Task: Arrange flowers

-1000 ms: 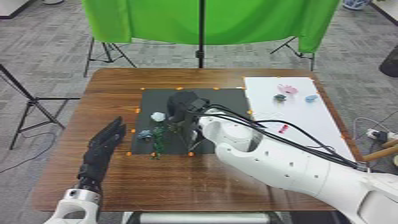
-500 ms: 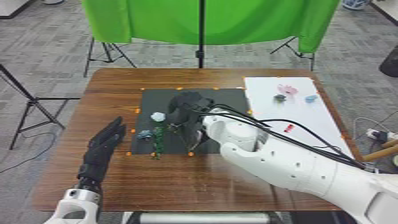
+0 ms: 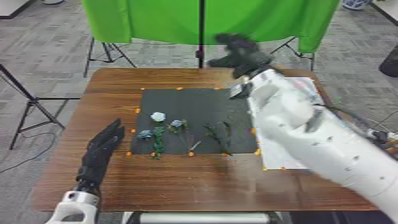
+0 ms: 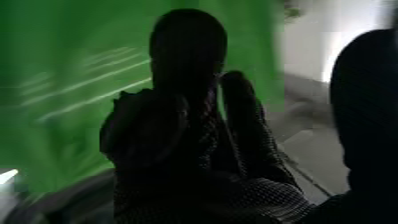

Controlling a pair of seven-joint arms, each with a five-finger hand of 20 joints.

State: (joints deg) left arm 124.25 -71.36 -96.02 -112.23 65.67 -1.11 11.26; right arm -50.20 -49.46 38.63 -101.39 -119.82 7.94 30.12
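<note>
Flowers lie flat on a dark mat (image 3: 197, 102) on the brown wooden surface (image 3: 222, 185), the white sheet (image 3: 276, 162) to its right. On the mat's left half: white flower (image 3: 158, 116) with a leafy green stem (image 3: 159, 138) running toward the near edge; small blue flower (image 3: 145, 134) just beside that stem; grey-blue flower (image 3: 177, 123) to the right, on a thinner stem. Farther right, a thin green sprig (image 3: 214, 135), bare-looking at this range. Right hand (image 3: 238, 54) is up over the far side, fingers mostly extended, thumb well apart, nothing seen between them. Left hand (image 3: 99, 147) hovers left of the mat, fingers straight and close together, empty. Handling, by judgement: all light, likely artificial; stems springy, perhaps wired, and apt to roll or twist in a loose pinch. Blooms soft, easily crushed or bent out of shape. Best hold is mid-stem, or a little below the head, thumb opposed to the fingers, modest squeeze; leave the petals alone. Thin stems lie low, so fingertips probably need to skim the mat to get under them. Foliage on the white flower's stem should give grip but could snag its neighbours; lift straight up before shifting sideways.
</note>
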